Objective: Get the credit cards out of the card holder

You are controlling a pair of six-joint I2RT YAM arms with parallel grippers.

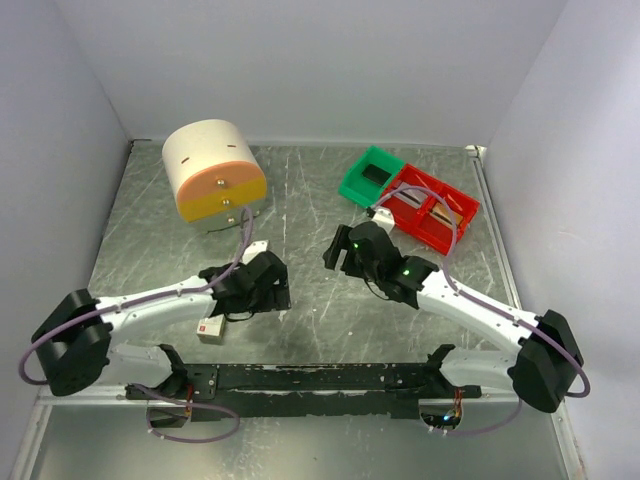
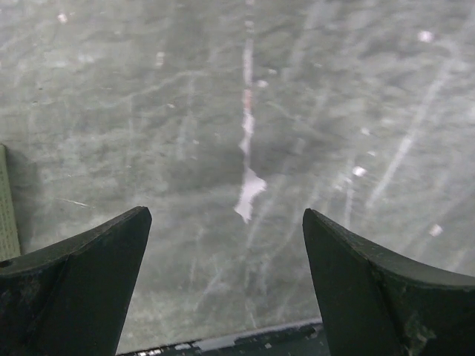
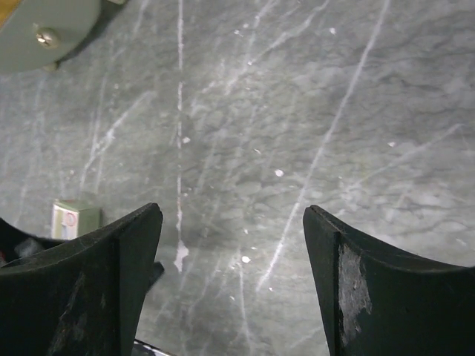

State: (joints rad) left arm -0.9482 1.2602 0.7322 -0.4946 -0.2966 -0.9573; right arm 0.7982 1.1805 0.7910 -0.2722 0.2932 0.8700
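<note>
Neither the card holder nor the credit cards show in any view. My left gripper (image 1: 272, 288) hangs low over the bare middle of the table, open, with only the marbled surface between its dark fingers (image 2: 111, 245). My right gripper (image 1: 338, 252) sits a little to its right and farther back. It is also open and holds nothing, its fingers (image 3: 349, 252) spread wide over the table top. A thin pale edge (image 2: 6, 204) pokes in at the left border of the left wrist view; I cannot tell what it is.
A small cream box with a red label (image 1: 212, 330) (image 3: 74, 219) lies beside the left arm. A cream and yellow domed object (image 1: 213, 170) stands at the back left. A green bin (image 1: 371, 177) and a red bin (image 1: 432, 207) sit at the back right.
</note>
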